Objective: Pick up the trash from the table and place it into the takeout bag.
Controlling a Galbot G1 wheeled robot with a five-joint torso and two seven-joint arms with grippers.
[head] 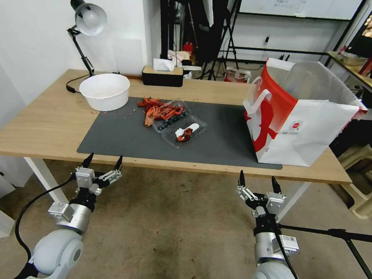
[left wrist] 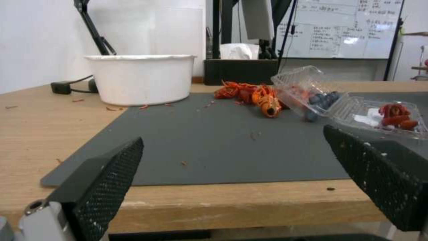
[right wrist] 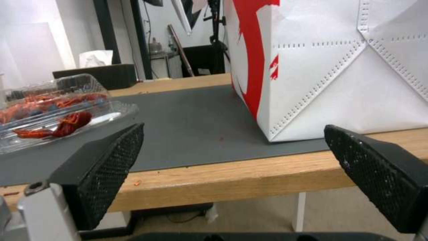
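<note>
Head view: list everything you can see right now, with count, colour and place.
Bowl: one, white, table's left, at the mat corner.
Crayfish shells: a pile, red, mid-mat.
Trays: two, clear, joined, beside the shells; blueberries in one.
Takeout bag: one, white and red, upright, mat's right end.
Mat: one, dark grey.
Table: one, light wood.
Desk lamp: one, back left.
Tissue box: one, black, back edge.
Left gripper, right gripper: open, before the table's front edge.

The near strip of the mat (head: pixel 126 141) lies bare from the table (head: pixel 33 133) edge to the shells (head: pixel 160 111) and trays (head: pixel 186 130). The bag (head: pixel 300 117) walls off the right end; the bowl (head: pixel 105 91) blocks the far left.
</note>
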